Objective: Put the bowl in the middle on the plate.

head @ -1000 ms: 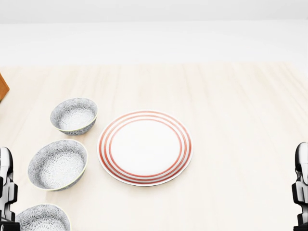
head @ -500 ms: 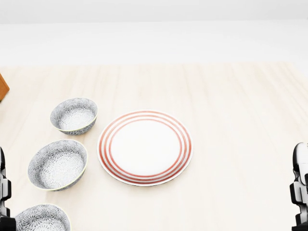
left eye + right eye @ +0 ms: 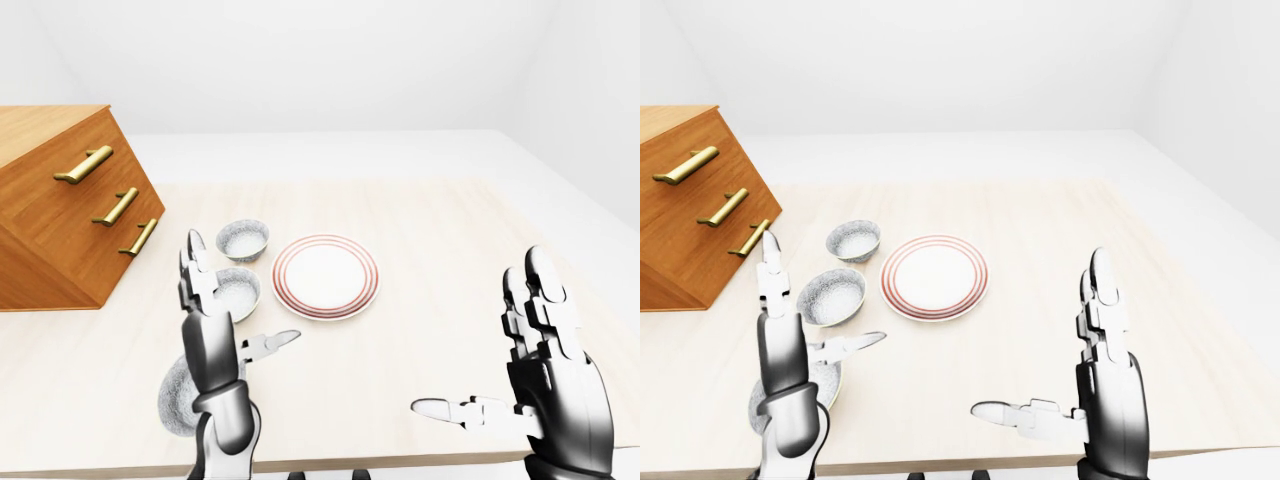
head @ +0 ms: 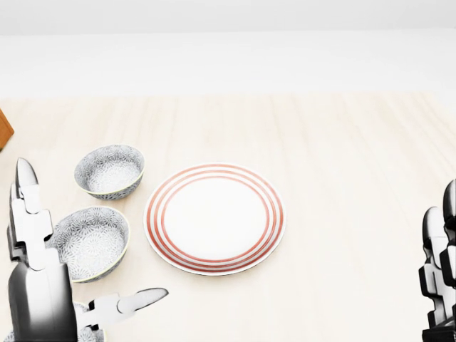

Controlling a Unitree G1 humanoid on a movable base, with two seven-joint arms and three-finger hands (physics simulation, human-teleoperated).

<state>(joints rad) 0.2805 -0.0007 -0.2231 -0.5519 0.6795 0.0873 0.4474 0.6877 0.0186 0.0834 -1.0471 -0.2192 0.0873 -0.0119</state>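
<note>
Head view looks down on a pale wooden tabletop [image 4: 356,178], where a round white plate with red rings [image 4: 214,219] lies flat near the centre. To the plate's left in this view, three grey floral-patterned bowls stand upright in a column running from top to bottom. The middle bowl [image 4: 89,242] sits on the tabletop just beside the plate's left edge, apart from it and not on it. The upper bowl [image 4: 110,171] is above it, and the lower bowl [image 3: 172,400] is below it, mostly hidden behind the robot's arm.

A silver-and-black left hand [image 4: 43,285] rises at the lower left of the head view. Its fingers are straight and point upward, and its thumb sticks out sideways toward the right. It is spread wide and holds nothing. Its fingers overlap the left rim of the middle bowl in that view, and I cannot tell whether they touch it. The matching right hand [image 3: 1108,395] stands at the lower right of the eye views, fingers up and thumb reaching left. It is also spread wide and empty, well apart from the plate and bowls.

At the left of the eye views, a brown wooden chest of drawers [image 3: 50,200] with brass bar handles [image 3: 85,165] stands to the left of the bowls.
</note>
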